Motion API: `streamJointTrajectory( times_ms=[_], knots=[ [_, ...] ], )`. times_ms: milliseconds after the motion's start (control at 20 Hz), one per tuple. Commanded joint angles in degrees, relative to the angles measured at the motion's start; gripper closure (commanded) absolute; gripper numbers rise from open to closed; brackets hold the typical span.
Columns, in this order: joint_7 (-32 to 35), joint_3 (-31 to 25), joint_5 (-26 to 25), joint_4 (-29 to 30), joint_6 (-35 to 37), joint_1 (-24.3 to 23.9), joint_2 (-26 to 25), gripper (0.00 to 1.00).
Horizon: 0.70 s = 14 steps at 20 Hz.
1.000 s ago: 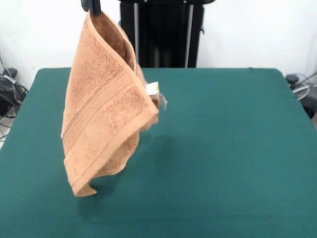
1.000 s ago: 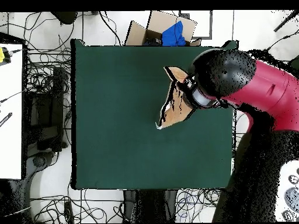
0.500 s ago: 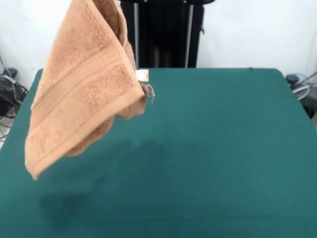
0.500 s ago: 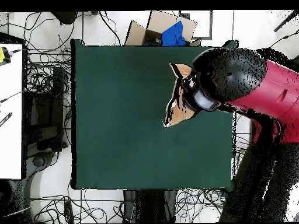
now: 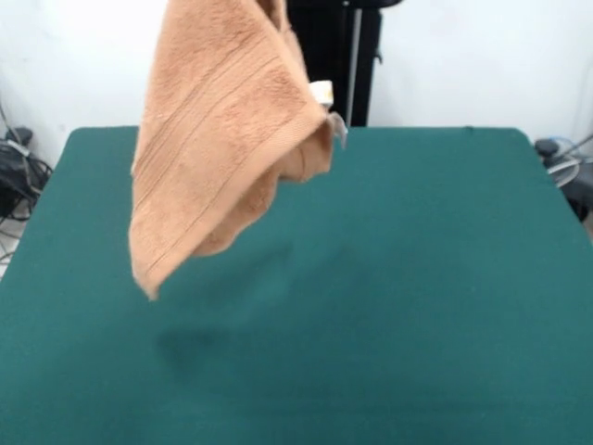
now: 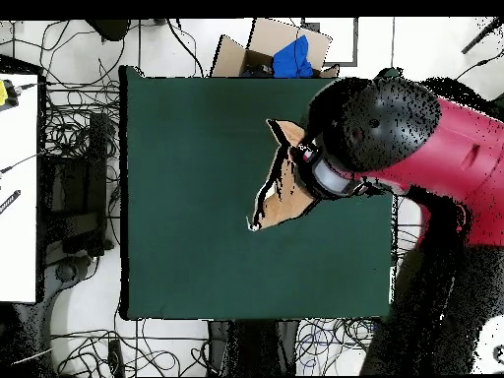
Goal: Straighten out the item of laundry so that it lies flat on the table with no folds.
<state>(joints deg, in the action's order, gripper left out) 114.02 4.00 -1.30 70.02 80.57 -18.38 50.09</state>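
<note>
the peach-orange terry-cloth hand towel [image 5: 222, 139] hangs in the air over the dark green felt-topped table [image 5: 435, 297], doubled over on itself, its lowest corner clear of the cloth and a small white tag [image 5: 323, 92] showing beside its fold. nothing is laid flat yet, so i'd say all the spreading remains. the red and black arm [image 6: 433, 148] has its jaws closed on the towel. plenty of bare green lies around, with the table's edges well apart from the towel.

Folded towel [image 5: 218, 139] above green table [image 5: 417, 278]
</note>
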Motion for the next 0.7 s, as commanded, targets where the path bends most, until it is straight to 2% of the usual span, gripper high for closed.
streamJointTrajectory(
  times_ms=[50, 300, 700],
  knots=[
    [2.89, -3.12, -1.92, 1.64, 5.99, 3.81, -0.48, 1.0],
    [5.34, -2.52, -1.31, 1.43, 6.74, 5.64, -0.3, 1.0],
    [5.48, -1.79, -0.23, 2.63, 6.2, 6.79, 0.36, 1.0]
  ],
)
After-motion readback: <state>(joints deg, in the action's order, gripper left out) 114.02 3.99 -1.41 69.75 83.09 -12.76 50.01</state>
